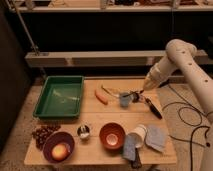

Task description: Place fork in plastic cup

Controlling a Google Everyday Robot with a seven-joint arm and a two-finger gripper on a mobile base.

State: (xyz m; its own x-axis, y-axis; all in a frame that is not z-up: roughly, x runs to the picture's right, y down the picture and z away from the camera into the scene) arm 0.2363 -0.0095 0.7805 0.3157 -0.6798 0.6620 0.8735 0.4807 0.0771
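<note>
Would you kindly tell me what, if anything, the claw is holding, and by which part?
It cannot be told: the claw hangs at the plastic cup's right side, and whether it holds anything there is not clear.

The arm (178,53) at the frame's right is thick, rounded and cream-white (small dark dots line its casing). Its dark gripper (136,94) sits just right of centre.

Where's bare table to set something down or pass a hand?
Bare: the middle strip of the table, bordered by green tray, carrot and the front row. Crowded: front edge, from purple bowl to grey cloth; and around the plastic cup, where the tool hangs beside it.
</note>
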